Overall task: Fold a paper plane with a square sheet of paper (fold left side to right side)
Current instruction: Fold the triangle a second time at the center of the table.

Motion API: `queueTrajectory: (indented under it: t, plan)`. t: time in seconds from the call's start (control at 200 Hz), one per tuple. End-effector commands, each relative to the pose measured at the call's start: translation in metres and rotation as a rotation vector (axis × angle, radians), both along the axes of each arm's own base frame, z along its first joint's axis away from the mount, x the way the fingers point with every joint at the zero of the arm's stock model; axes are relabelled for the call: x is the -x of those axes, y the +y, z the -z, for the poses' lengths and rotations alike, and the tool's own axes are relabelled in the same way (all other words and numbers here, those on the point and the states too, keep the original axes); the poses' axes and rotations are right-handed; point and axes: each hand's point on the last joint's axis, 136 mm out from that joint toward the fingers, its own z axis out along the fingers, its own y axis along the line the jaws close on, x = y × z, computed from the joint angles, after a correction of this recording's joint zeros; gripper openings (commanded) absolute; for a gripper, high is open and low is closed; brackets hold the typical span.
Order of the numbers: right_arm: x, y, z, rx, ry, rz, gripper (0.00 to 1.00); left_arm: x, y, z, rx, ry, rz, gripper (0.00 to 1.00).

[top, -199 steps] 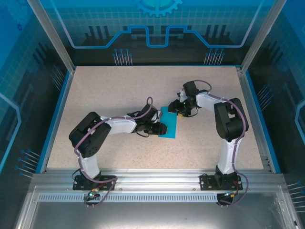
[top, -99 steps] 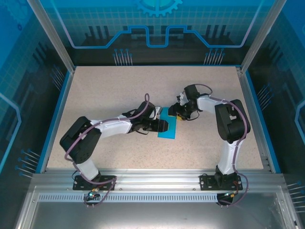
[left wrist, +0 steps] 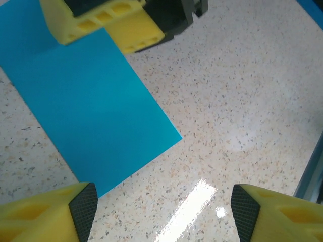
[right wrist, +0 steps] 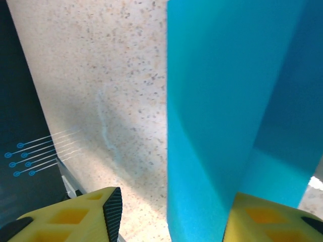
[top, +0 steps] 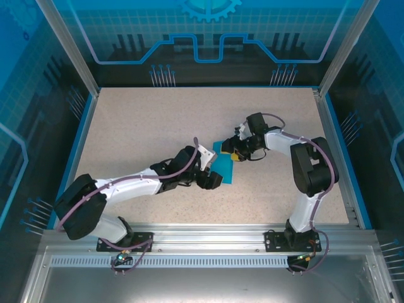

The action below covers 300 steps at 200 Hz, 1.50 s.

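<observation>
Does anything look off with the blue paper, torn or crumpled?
Nothing stands out. The blue paper lies on the table, edges straight and untorn, with the right hand at its far end and the left hand open near its corner.

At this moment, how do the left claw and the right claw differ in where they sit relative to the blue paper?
The left claw sits at the near end of the paper, by its near corner; the right claw is at the far end, with a finger over the sheet. The left arm is stretched out long and low; the right arm is bent back sharply. Both claws are open, with yellow fingers and black pads.
</observation>
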Motion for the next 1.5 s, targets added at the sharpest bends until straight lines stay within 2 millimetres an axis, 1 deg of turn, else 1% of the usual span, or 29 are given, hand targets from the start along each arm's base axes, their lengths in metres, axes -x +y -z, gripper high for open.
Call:
queueTrajectory:
  t: [0.0, 0.255, 0.34, 0.51, 0.6, 0.61, 0.75, 0.865, 0.955, 1.081, 1.236, 1.396, 1.496]
  plan:
    - [0.005, 0.011, -0.021, -0.033, 0.014, -0.013, 0.51, -0.009, -0.006, -0.003, -0.104, -0.098, 0.012, 0.75]
    - [0.005, 0.012, -0.024, -0.031, 0.022, -0.004, 0.51, -0.014, -0.033, 0.015, -0.256, -0.151, -0.004, 0.77]
    - [0.004, 0.012, -0.024, -0.029, 0.021, -0.001, 0.51, -0.016, -0.039, 0.024, -0.324, -0.163, -0.007, 0.77]
    - [0.006, 0.012, -0.022, -0.027, 0.028, -0.003, 0.51, -0.028, -0.038, 0.042, -0.515, -0.204, -0.069, 0.77]
    - [0.006, 0.012, -0.021, -0.026, 0.031, -0.002, 0.51, -0.033, -0.037, 0.047, -0.591, -0.238, -0.104, 0.75]
    - [0.006, 0.012, -0.020, -0.026, 0.031, -0.003, 0.51, -0.033, -0.036, 0.050, -0.607, -0.240, -0.104, 0.75]
    - [0.006, 0.012, -0.019, -0.023, 0.035, -0.002, 0.51, -0.032, -0.042, 0.053, -0.677, -0.298, -0.105, 0.72]
    - [0.005, 0.012, -0.017, -0.019, 0.038, -0.001, 0.50, -0.032, -0.042, 0.056, -0.717, -0.325, -0.115, 0.68]
    - [0.006, 0.011, -0.015, -0.013, 0.042, -0.001, 0.50, -0.033, -0.039, 0.054, -0.740, -0.350, -0.130, 0.63]
    - [0.007, 0.010, -0.013, -0.006, 0.045, -0.002, 0.50, -0.033, -0.042, 0.050, -0.728, -0.358, -0.130, 0.55]
    - [0.007, 0.008, -0.011, 0.014, 0.043, -0.004, 0.50, -0.028, -0.048, 0.046, -0.678, -0.350, -0.108, 0.39]
    - [0.007, 0.005, -0.007, 0.041, 0.045, -0.008, 0.50, -0.024, -0.054, 0.037, -0.632, -0.340, -0.078, 0.29]
    - [0.008, 0.004, -0.006, 0.048, 0.047, -0.011, 0.50, -0.024, -0.055, 0.033, -0.621, -0.341, -0.075, 0.20]
